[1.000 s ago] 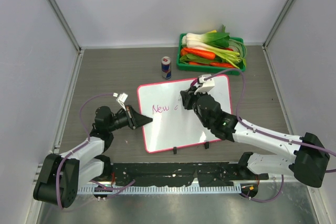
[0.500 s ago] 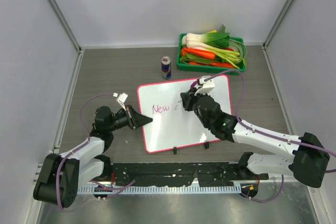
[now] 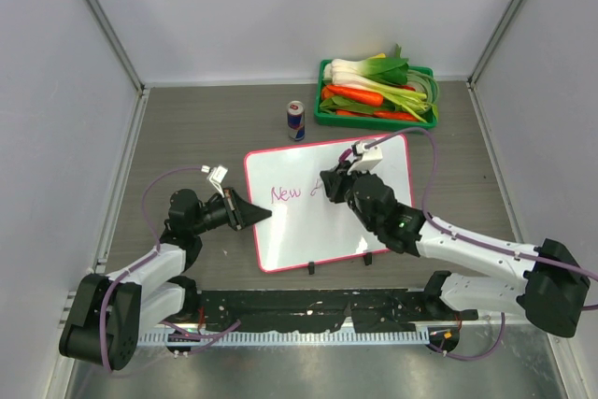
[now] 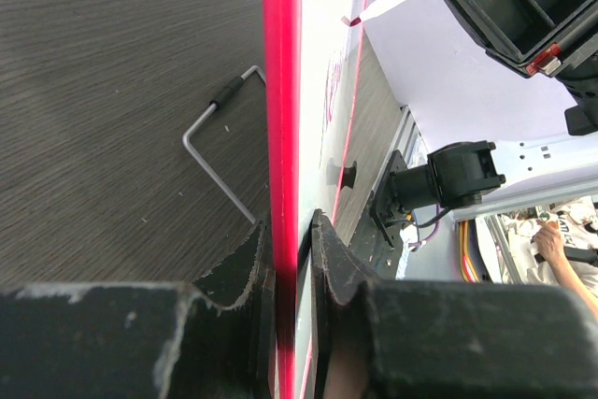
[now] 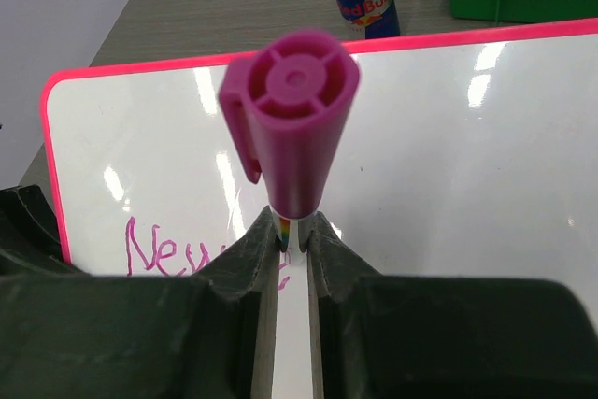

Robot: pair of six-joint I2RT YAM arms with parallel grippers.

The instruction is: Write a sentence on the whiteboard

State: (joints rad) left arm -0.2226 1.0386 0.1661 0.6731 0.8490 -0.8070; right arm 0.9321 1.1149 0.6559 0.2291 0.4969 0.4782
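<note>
1. Pink-framed and white, the board [image 3: 318,231] sits in the middle of the table [image 3: 187,128], between my two arms.
2. My left gripper [image 4: 291,240] is clamped on the board's left edge, with the red frame pinched between both fingers.
3. My right gripper [image 5: 294,231] is closed tight on a purple marker [image 5: 291,133]. I hold it over the board's middle, butt end toward the wrist camera, and its tip is at the board's surface.
4. The writing [image 3: 287,194] reads "New" in pink on the board's left half, just left of my right gripper. Part of a next letter shows beside that gripper.
5. A can [image 3: 296,121] stands beyond the board's far edge, and a green tray [image 3: 374,122] of vegetables sits to its right.
</note>
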